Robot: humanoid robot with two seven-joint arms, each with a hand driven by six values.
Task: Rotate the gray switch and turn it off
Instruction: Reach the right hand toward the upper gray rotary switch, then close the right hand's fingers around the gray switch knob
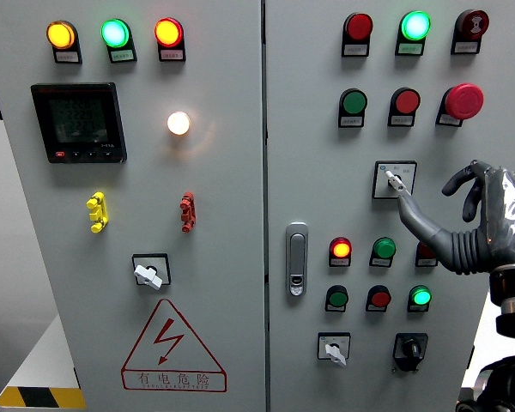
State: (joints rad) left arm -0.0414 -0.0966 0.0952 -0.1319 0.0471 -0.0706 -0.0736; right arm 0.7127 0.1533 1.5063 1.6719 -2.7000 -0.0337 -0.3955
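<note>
My thumb [403, 199] is stretched out and sits right at the gray switch [395, 180], touching or just under its small knob, can't tell which; the other fingers of my right hand [485, 219] curl loosely, nothing gripped. The switch is in a square plate on the right cabinet door [498, 103], mid height, below a green button [354, 103], a red button [405, 101] and the big red mushroom button [463, 100]. Just under my thumb: a lit red lamp [341, 250] and a green lamp [383, 250]; a third lamp is partly hidden behind my palm. Further left, the door handle [297, 257], then the left door w/ meter display [78, 122], glowing white lamp [178, 123] & high-voltage warning triangle [172, 348]. My right arm comes in from the right edge
</note>
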